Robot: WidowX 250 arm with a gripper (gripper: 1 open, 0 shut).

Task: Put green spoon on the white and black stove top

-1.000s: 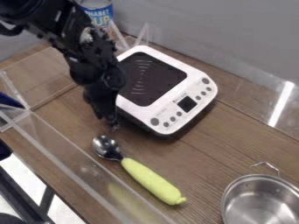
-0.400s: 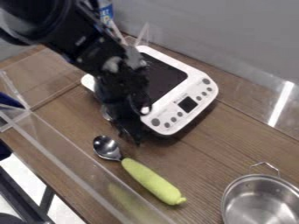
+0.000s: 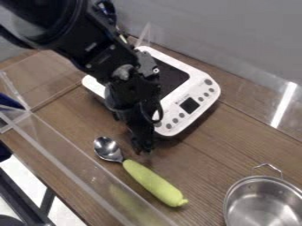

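The green spoon [image 3: 151, 181] lies flat on the wooden table, its metal bowl pointing up-left and its yellow-green handle running toward the front edge. Behind it sits the white and black stove top [image 3: 186, 91], with my black arm covering its left half. My gripper [image 3: 143, 146] hangs low just right of the spoon's bowl and in front of the stove's near corner, above where the handle starts. It holds nothing. The fingers blur into one dark shape, so I cannot make out how wide they stand.
A steel pot [image 3: 262, 204] stands at the front right corner. A clear plastic wall [image 3: 65, 172] runs along the table's front-left side. A can with a blue label [image 3: 104, 12] stands at the back.
The arm has swung right and forward from the stove's left side, across its front corner, and the gripper has dropped close to the spoon. The spoon and stove have not moved.
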